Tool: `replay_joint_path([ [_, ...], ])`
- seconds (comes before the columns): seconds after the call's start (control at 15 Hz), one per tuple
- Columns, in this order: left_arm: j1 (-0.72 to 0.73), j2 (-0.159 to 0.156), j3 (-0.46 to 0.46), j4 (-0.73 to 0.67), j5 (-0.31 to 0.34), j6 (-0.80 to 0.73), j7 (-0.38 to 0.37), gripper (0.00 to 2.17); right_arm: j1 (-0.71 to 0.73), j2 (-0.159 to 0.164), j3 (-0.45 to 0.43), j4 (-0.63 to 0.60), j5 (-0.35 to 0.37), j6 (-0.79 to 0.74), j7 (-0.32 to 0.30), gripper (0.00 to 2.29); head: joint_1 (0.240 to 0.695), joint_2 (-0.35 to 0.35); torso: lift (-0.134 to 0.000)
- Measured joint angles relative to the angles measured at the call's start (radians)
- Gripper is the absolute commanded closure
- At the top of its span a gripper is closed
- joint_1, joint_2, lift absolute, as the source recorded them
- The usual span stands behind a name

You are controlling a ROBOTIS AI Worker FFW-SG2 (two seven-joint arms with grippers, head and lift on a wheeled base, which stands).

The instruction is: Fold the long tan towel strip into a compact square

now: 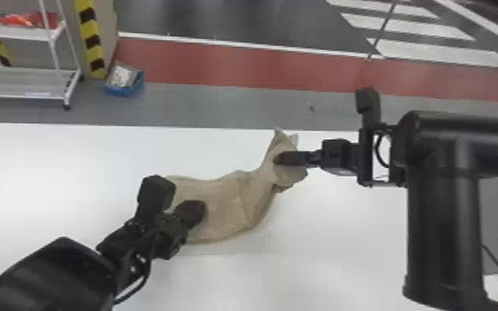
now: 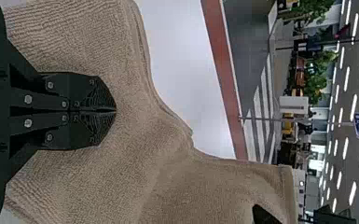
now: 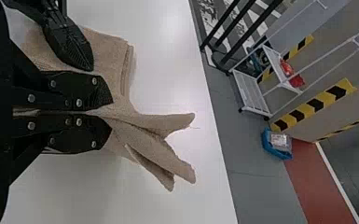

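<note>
On the white table the tan towel (image 1: 227,202) lies in a strip, its right end bunched and raised. My left gripper (image 1: 196,211) is over the towel's left part; in the left wrist view my left gripper (image 2: 115,111) has its fingers together against the towel (image 2: 135,154). At the right end, my right gripper (image 1: 279,158) holds the towel. In the right wrist view my right gripper (image 3: 111,112) is shut on pinched layers of towel (image 3: 144,135), whose loose corners stick out beyond the fingertips.
The white table (image 1: 74,157) extends around the towel, its far edge just behind the raised end. Beyond it on the floor stand a white shelf cart (image 1: 29,84) and a blue bin (image 1: 124,82) beside a striped post.
</note>
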Motion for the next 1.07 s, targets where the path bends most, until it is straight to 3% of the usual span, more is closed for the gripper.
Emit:
replay_joint_path([
  [0.33,0.013,0.004,0.068,-0.103,0.015,0.086,-0.013,2.14,-0.009,-0.014,-0.022,0.009,0.005,0.0,0.001,1.39,0.695,-0.206,-0.124],
  [1.07,0.027,0.036,0.099,-0.104,0.006,0.096,-0.029,2.14,-0.033,-0.025,-0.018,0.011,0.008,0.0,0.003,1.39,0.695,-0.181,-0.124],
])
